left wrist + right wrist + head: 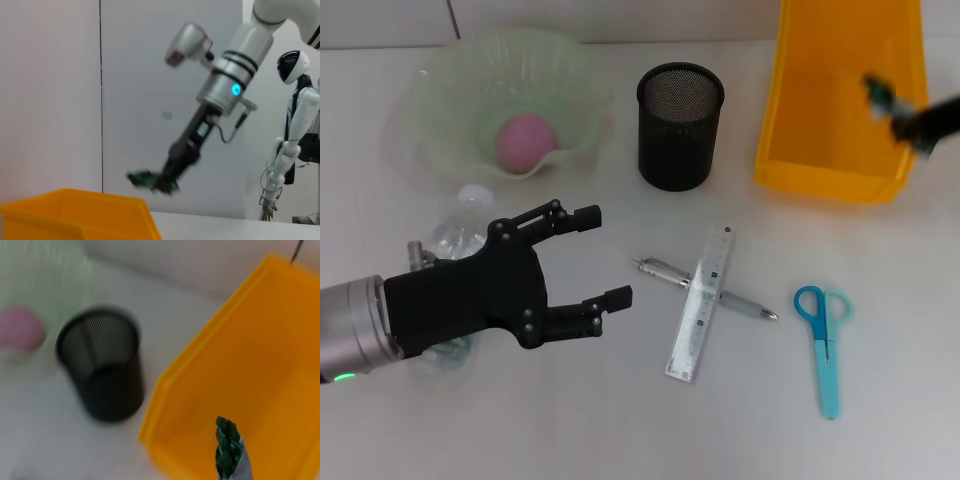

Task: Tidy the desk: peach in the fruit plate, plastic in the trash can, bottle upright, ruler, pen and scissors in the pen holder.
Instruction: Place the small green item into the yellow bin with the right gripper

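Overhead, the white table (620,420) carried a crossed pen (752,307) and ruler (701,305), scissors (825,345) at right. Far left, the peach (527,140) sat in the plate (440,100). Above the orange bin (840,170), the right pincer (910,122) pinched green plastic (878,95). The left pincer (600,258) was spread above the lying bottle (460,232), near the pen holder (678,150).

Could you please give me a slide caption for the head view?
Right gripper carries green plastic over the yellow bin.

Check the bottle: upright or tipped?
Tipped. The bottle lies on its side beneath the open left gripper, beside the fruit plate.
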Available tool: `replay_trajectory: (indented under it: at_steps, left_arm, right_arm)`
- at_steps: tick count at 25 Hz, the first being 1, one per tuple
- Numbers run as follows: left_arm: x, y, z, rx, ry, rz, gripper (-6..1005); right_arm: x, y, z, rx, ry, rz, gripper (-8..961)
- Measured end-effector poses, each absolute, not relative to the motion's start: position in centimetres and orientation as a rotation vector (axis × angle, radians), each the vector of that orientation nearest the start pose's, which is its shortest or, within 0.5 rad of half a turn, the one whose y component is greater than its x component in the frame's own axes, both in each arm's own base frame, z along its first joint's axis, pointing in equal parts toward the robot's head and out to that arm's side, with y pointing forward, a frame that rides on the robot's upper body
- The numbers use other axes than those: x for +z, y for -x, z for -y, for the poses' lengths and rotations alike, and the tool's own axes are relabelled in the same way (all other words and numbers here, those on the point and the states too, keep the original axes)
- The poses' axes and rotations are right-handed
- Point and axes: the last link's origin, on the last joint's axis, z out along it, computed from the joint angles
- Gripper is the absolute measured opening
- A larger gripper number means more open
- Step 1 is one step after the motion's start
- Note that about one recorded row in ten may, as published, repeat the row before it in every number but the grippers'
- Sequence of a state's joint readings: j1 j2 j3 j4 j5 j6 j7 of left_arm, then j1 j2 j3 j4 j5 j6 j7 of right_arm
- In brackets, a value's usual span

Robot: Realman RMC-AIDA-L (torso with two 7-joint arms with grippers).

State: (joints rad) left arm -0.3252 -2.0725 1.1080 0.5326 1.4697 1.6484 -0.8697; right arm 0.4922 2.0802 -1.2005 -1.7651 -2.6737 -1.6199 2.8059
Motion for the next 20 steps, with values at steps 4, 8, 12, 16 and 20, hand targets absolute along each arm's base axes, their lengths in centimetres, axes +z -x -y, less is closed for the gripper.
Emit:
replay_trajectory:
  at_steps: [4,8,12,16,20]
  left_arm:
    - [-2.9,25.9,-26.6,-1.039,2.662,0.142,848]
    - [-2.9,25.8,-26.7,-1.038,2.662,0.138,847]
    - [-3.0,25.7,-26.8,-1.036,2.661,0.135,847]
    - [-3.0,25.5,-26.9,-1.043,2.661,0.130,846]
    - [-3.0,25.4,-26.8,-1.052,2.658,0.129,845]
  right_arm:
    - [12.6,-16.7,-38.2,0.017,2.064,-1.010,76]
    - [12.1,-18.7,-40.8,0.059,2.033,-1.054,81]
    - [10.9,-20.4,-42.7,0.077,2.053,-1.134,85]
    - [10.5,-20.6,-43.3,0.123,2.092,-1.137,209]
    - [10.6,-20.4,-43.3,0.120,2.102,-1.120,438]
